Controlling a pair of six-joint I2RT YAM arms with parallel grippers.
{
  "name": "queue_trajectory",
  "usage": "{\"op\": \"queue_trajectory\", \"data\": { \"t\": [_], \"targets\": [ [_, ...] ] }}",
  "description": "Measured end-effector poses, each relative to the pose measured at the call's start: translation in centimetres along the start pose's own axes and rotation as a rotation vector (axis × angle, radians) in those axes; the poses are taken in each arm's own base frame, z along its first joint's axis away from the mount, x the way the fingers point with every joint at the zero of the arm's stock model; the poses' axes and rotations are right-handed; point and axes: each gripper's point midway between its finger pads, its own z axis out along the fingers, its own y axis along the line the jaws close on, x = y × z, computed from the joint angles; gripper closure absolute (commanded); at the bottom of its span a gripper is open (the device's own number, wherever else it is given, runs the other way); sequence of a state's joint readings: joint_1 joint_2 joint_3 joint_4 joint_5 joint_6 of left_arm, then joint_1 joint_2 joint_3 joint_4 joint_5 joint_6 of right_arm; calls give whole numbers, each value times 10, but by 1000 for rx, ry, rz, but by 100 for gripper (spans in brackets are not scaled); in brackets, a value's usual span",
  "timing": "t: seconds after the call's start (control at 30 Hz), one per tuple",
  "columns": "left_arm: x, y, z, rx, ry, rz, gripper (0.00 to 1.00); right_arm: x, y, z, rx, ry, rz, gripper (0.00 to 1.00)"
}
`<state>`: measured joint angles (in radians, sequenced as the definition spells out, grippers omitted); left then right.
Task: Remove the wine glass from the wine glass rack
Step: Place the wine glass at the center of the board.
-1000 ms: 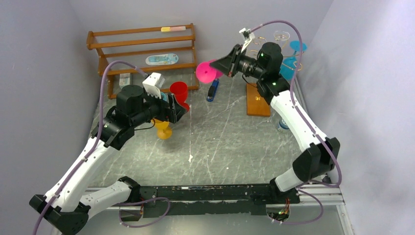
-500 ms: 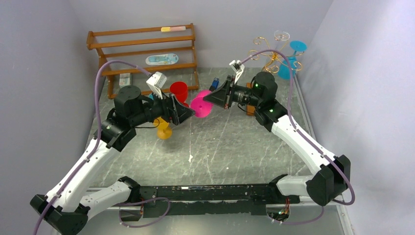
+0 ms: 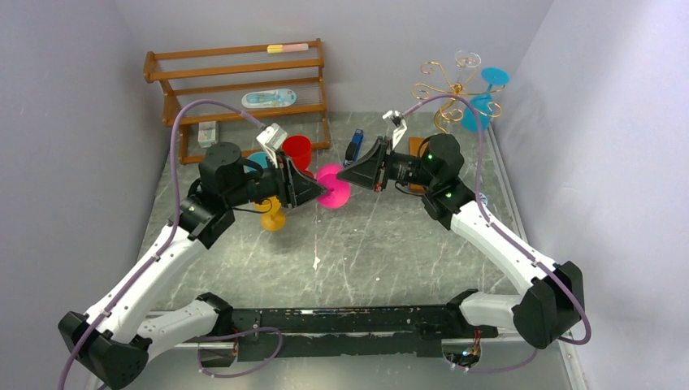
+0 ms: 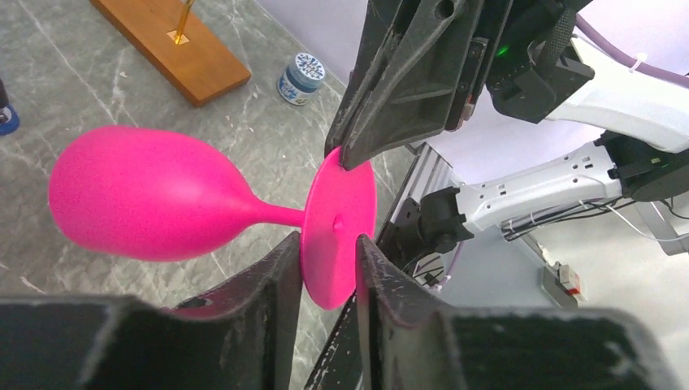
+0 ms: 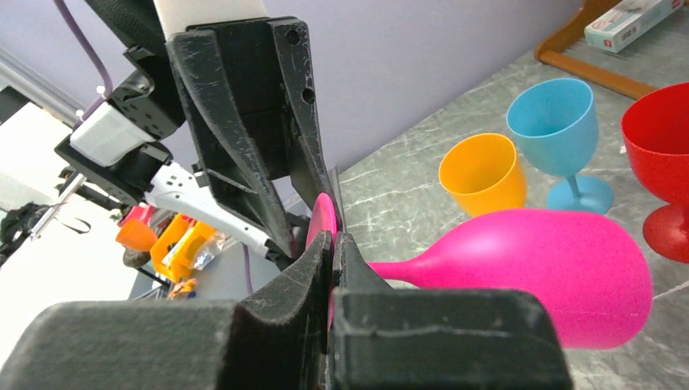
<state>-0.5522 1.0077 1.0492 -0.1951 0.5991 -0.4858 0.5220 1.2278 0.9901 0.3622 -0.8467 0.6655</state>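
Observation:
The pink wine glass (image 3: 333, 188) hangs on its side above the table's middle, bowl (image 4: 138, 195) to one side, off the gold wire wine glass rack (image 3: 445, 89) at the back right. My right gripper (image 3: 343, 173) is shut on the rim of the glass's foot disc (image 5: 323, 219). My left gripper (image 4: 325, 240) meets it from the left, one finger on each side of the same disc (image 4: 337, 223) and close against it. Whether those fingers press the disc does not show. The rack's wooden base (image 4: 175, 41) lies to the right of the glass.
A blue glass and a clear one (image 3: 467, 58) still hang on the rack. Red (image 3: 296, 152), yellow (image 3: 272, 215) and blue (image 5: 561, 122) goblets stand under the left arm. A brown slatted shelf (image 3: 236, 81) stands at the back left, and a small jar (image 4: 302, 77) by the rack's base.
My right arm swung the pink glass from beside the rack down to the table's middle. My left gripper came forward to it, and its jaws narrowed around the foot.

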Motion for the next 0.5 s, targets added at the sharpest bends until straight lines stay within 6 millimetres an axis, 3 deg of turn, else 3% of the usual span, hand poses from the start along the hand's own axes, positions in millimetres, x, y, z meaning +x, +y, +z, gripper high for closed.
{"op": "queue_trajectory", "data": {
  "t": [0.23,0.43,0.5],
  "targets": [
    [5,0,3,23,20,-11,94,4,5,-1,-36,-13,16,100],
    [8,-1,4,33,31,-22,95,8,4,-3,-36,-19,32,99],
    [8,-2,4,39,32,-20,95,7,5,-4,-34,-25,29,89]
  ]
}}
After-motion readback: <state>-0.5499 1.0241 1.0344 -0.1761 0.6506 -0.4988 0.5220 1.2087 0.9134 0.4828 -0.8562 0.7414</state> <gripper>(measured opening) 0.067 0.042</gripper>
